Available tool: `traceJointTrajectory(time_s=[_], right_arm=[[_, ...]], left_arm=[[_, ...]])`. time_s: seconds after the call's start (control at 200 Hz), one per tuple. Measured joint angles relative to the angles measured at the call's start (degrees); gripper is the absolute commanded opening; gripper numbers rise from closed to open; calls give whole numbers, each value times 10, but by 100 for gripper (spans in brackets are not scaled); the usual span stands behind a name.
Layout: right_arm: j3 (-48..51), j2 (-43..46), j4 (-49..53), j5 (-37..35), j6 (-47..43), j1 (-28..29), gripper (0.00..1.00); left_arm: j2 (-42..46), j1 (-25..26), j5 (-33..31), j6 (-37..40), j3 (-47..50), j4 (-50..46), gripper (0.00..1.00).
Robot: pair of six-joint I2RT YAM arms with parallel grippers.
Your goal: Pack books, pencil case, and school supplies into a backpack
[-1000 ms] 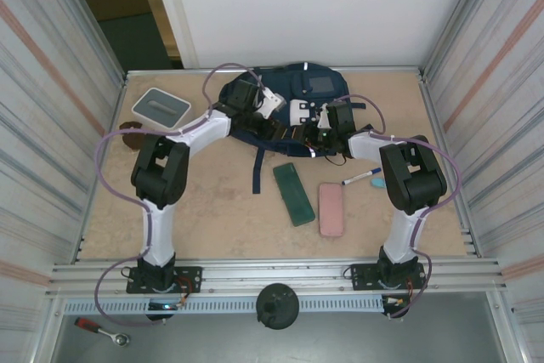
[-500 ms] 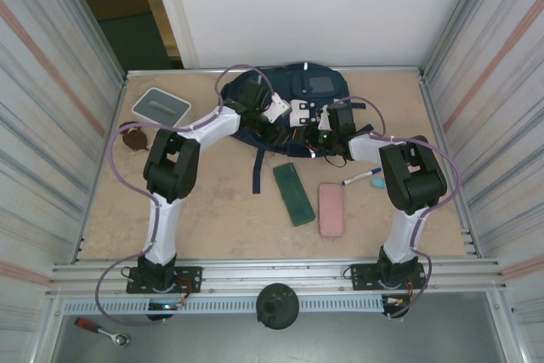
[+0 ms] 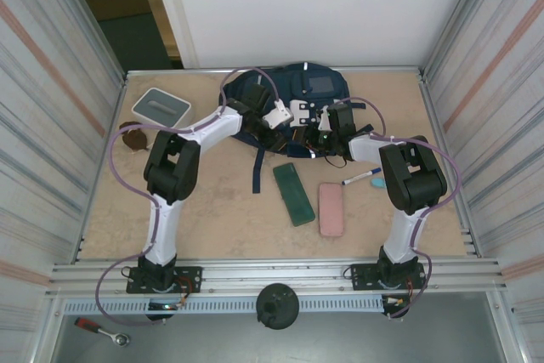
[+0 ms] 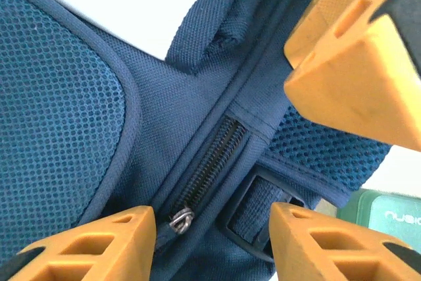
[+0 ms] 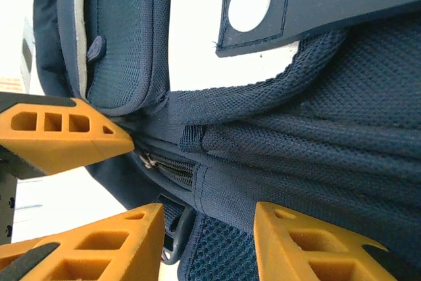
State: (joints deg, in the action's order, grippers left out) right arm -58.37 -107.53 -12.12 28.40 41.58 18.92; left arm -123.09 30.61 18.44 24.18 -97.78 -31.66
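Note:
The navy backpack point(image 3: 299, 89) lies at the back of the table. Both grippers hover over its near edge, facing each other. My left gripper point(image 3: 284, 116) point(image 4: 214, 241) is open, its orange fingers straddling the closed zipper and its small metal zipper pull point(image 4: 182, 218). My right gripper point(image 3: 318, 129) point(image 5: 207, 241) is open too, spread over the same seam beside the zipper pull point(image 5: 148, 160), holding nothing. A green pencil case point(image 3: 294, 194) and a pink case point(image 3: 331, 208) lie on the table. The white marker with a blue cap point(image 3: 363, 178) lies beside them. The books are out of view.
A white-and-grey square box point(image 3: 161, 105) sits at the back left, with a brown object point(image 3: 132, 136) near it. A loose backpack strap point(image 3: 257, 169) trails toward the front. A small light-blue item point(image 3: 379, 183) lies by the marker. Metal walls close in both sides.
My left gripper has moved lower over the backpack's near edge and turned a little. The left elbow shifted away from the brown object. The right arm has hardly moved.

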Motion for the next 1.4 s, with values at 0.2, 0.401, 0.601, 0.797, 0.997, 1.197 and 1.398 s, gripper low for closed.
traceJointTrajectory(time_s=[0.2,0.401,0.601,0.797,0.997,1.197,1.398], right_arm=[[3,3,-1,2,0,-2,40],[3,3,-1,4,0,-3,40],[3,3,-1,4,0,-3,40],[3,3,-1,4,0,-3,40],[3,3,0,6,0,-4,40],[3,3,0,12,0,-6,40],[3,3,1,13,0,-6,40]], left_arm=[[5,-5,-2,0,0,-25,47],[5,-10,-19,0,0,-31,49],[10,-11,-3,-4,2,-28,49],[64,-24,33,-17,33,-6,48],[70,-37,40,-17,30,4,48],[44,-32,29,-16,16,0,49],[8,-24,7,-14,-4,-2,49]])
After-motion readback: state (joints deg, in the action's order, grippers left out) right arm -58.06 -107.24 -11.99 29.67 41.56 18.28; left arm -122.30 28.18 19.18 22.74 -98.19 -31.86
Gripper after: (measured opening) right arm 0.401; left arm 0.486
